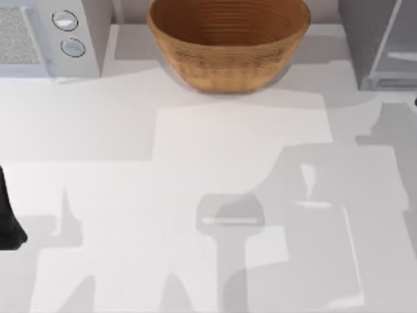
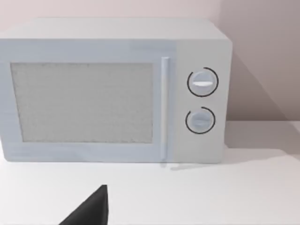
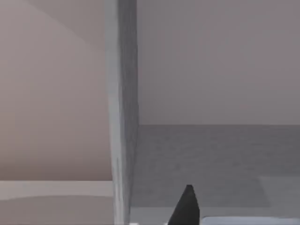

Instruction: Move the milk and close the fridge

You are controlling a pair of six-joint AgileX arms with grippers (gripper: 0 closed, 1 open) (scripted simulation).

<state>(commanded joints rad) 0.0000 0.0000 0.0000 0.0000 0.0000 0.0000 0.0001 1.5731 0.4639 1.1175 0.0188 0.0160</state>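
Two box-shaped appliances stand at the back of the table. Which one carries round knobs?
The white microwave at the table's back left: two round knobs sit beside its door. The grey fridge at the back right shows a pale glassy panel instead.

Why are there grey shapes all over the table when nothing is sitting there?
Top view: they are shadows, soft grey patches cast across the white table, darkest on the right side. Left wrist view: the microwave is evenly lit, with a thin shadow beneath it. Right wrist view: the fridge looks dim and grey.

Wicker basket (image 1: 228, 42) beside white microwave (image 1: 45, 36)
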